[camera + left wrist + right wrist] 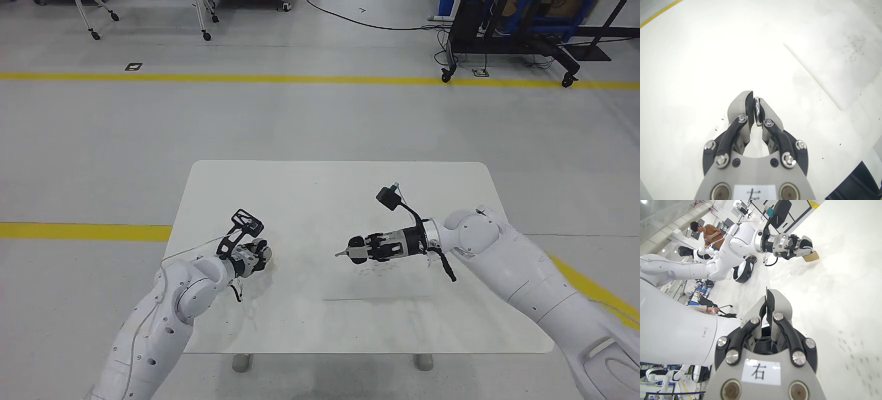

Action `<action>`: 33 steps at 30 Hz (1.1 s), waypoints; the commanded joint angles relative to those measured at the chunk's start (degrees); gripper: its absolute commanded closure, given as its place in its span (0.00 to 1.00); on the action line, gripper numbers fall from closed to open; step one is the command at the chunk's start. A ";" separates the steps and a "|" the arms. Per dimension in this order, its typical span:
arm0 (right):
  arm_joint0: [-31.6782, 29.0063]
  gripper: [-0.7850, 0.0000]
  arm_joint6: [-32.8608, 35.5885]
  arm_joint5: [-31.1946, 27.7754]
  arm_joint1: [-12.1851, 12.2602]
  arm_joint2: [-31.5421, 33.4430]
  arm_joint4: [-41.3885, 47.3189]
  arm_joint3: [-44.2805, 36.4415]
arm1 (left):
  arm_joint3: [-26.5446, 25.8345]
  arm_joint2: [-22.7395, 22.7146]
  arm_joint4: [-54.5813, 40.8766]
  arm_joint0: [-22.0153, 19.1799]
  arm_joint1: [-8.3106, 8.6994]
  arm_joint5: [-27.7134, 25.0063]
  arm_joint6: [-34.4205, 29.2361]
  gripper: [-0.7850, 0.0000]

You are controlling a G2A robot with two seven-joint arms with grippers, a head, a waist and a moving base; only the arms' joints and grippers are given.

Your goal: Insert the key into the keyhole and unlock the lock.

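Observation:
My left gripper [755, 97] is shut on the silver shackle [756, 111] of a brass padlock. The right wrist view shows that gripper [807, 247] farther off, with the padlock body [811, 256] hanging just above the white table [340, 190]. My right gripper [767, 294] is shut on a thin metal key [766, 290], whose blade sticks out past the fingertips. In the top view the left gripper [258, 256] sits at the table's left and the right gripper [348, 251] at the middle. The key points toward the padlock across a gap of bare table.
The table's front edge [370, 352] runs under both arms. Yellow floor lines [300, 77] cross the grey floor, and wheeled stands [510, 45] are parked far behind. Small dark specks [855, 47] dot the tabletop.

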 commanded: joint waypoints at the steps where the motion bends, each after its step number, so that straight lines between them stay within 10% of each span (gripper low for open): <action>1: 0.00 1.00 0.00 0.00 0.00 0.00 0.00 0.00 | 0.38 0.53 0.23 -0.27 -0.09 -0.03 0.25 1.00; 19: 0.00 1.00 0.00 0.00 0.00 0.00 0.00 0.00 | 2.64 2.19 -0.21 -2.68 -0.30 -1.70 -1.94 0.87; 33: 0.00 1.00 0.00 0.00 0.00 0.00 0.00 0.00 | 0.43 1.21 1.57 -1.73 0.31 -2.32 -4.15 1.00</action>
